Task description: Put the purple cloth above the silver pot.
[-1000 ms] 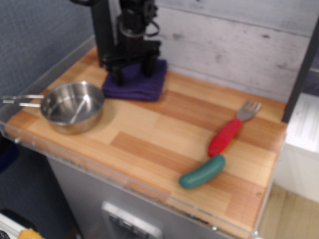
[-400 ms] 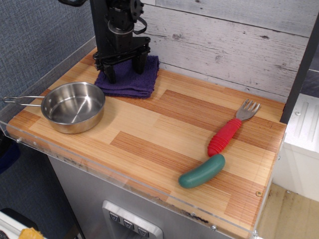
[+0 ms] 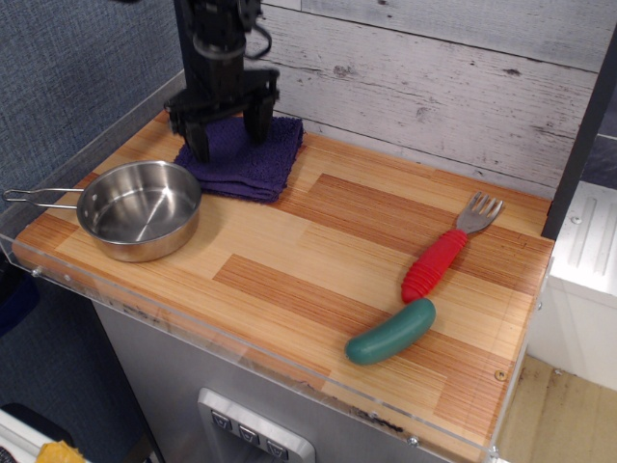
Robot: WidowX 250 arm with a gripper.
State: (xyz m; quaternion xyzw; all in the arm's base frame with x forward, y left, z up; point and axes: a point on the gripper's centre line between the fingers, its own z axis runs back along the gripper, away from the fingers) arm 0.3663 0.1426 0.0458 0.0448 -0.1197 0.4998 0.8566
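Wooden desk [image 3: 318,251]: gripper [image 3: 227,130] spread open, empty, above purple cloth [image 3: 243,159]. Cloth lies just behind silver pot [image 3: 140,207]; placement appears complete.

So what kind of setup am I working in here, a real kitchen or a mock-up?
Probably a toy kitchen mock-up in a lab: a small wooden counter with a clear plastic edge, a whitewashed plank backdrop, and play items like the red-handled fork and a green pickle-like toy.

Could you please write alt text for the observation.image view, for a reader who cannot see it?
A black gripper, jaws open, stands over a purple cloth at the back of a wooden table, just behind a silver pot. A red-handled fork and green pickle lie to the right.
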